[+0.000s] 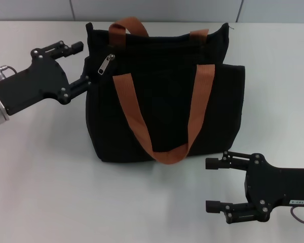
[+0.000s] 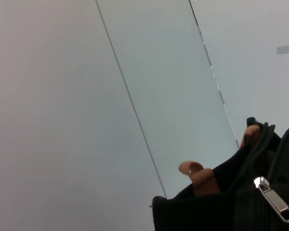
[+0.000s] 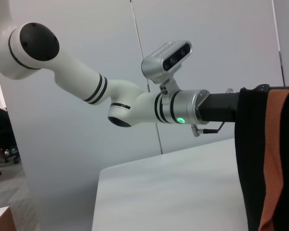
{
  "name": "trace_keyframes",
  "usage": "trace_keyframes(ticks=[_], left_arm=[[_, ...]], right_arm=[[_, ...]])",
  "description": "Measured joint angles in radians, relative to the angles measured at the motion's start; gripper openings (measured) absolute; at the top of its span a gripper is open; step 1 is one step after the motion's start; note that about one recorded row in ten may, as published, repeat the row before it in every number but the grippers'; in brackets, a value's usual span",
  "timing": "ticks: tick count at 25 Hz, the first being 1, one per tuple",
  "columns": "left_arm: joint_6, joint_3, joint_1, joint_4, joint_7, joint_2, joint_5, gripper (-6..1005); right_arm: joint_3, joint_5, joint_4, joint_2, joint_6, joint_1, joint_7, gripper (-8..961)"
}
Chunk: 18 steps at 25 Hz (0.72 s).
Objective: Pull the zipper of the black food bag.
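Observation:
The black food bag [image 1: 164,96] stands upright in the middle of the white table, with two rust-orange strap handles [image 1: 129,106]. The silver zipper pull [image 1: 107,64] hangs at the left end of the upper zipper track. My left gripper [image 1: 82,64] is open, with its fingertips at the bag's upper left edge, just left of the pull and not holding it. In the left wrist view the pull [image 2: 275,201] shows on the bag [image 2: 216,209]. My right gripper [image 1: 212,185] is open and empty on the table in front of the bag's right corner.
The white table [image 1: 50,177] extends around the bag, with a pale panelled wall behind it. The right wrist view shows the bag's side [image 3: 250,159] with an orange strap [image 3: 272,163], and my white left arm [image 3: 111,96] beyond it.

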Motion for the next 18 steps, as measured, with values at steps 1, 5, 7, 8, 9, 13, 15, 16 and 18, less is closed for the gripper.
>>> trace_keyframes(ticks=[1,5,7,8,9,13,15,16,18], left_arm=[[0.000,0.002,-0.001,0.000,0.002,-0.001,0.002,740],[0.004,0.005,-0.005,0.001,0.023,-0.001,0.006,569],[0.010,0.006,-0.005,0.001,0.028,-0.001,0.007,483],[0.013,0.006,-0.005,0.001,0.029,-0.002,0.007,440],[0.017,0.006,-0.004,0.001,0.029,-0.002,0.007,397],[0.037,0.002,0.001,0.001,0.038,-0.002,0.001,262],[0.043,-0.001,0.001,0.001,0.044,-0.002,0.001,195],[0.043,-0.003,0.001,0.001,0.044,-0.003,0.000,167],[0.043,-0.006,0.001,0.001,0.045,-0.006,-0.003,110]], right_arm=[[0.000,0.001,0.000,0.000,0.000,0.000,0.000,831],[0.000,0.002,0.000,0.000,-0.001,0.000,0.000,831],[0.000,0.002,0.000,0.000,-0.001,0.000,0.000,832],[0.000,0.003,0.000,0.000,-0.003,0.003,0.000,832],[0.000,0.003,0.000,0.000,-0.006,0.004,0.000,832],[0.000,0.035,0.004,0.000,-0.062,0.012,0.013,832],[0.000,0.074,0.005,0.000,-0.109,0.013,0.028,832],[0.000,0.101,0.004,0.000,-0.134,0.015,0.047,832],[0.000,0.152,0.002,0.000,-0.174,0.024,0.107,832]])
